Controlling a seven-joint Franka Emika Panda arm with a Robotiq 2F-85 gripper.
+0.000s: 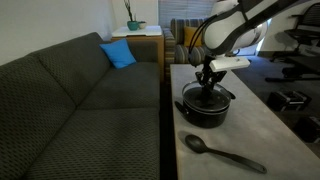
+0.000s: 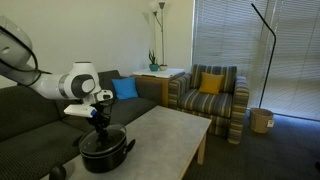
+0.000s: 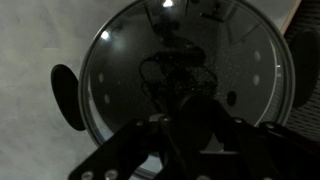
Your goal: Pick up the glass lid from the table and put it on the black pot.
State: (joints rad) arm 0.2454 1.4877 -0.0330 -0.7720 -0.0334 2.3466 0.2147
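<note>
The black pot point(image 1: 205, 112) sits on the long grey counter point(image 1: 255, 130), toward the edge that runs beside the sofa point(image 1: 80, 100). The tool point(image 1: 207, 82) hangs right over the pot, pointing straight down at its middle. From the wrist view, the glass lid point(image 3: 125, 60) fills nearly the whole picture. Its metal rim lines up with the pot underneath, and a short pot handle point(image 3: 66, 95) pokes out on the left and on the right. The lid is over the pot's mouth. I can't tell whether it is fully seated or a touch above.

The tool point(image 3: 195, 120) shows there only as a dark shape over the lid's centre. Its fingers draw in close together, but the picture is too murky to tell whether they have hold of the knob.

In an exterior view the white arm point(image 2: 78, 82) reaches in from the left, bends at a big round joint and drops the tool point(image 2: 100, 122) down onto the pot point(image 2: 105, 152). That puts it at the near end of the counter point(image 2: 175, 125).

A long black spoon point(image 1: 222, 153) lies on the counter nearer the camera, well apart from the pot. A blue cushion point(image 1: 118, 53) rests at the far end of the sofa, and a striped armchair point(image 2: 210, 95) stands beyond the counter's far end.
</note>
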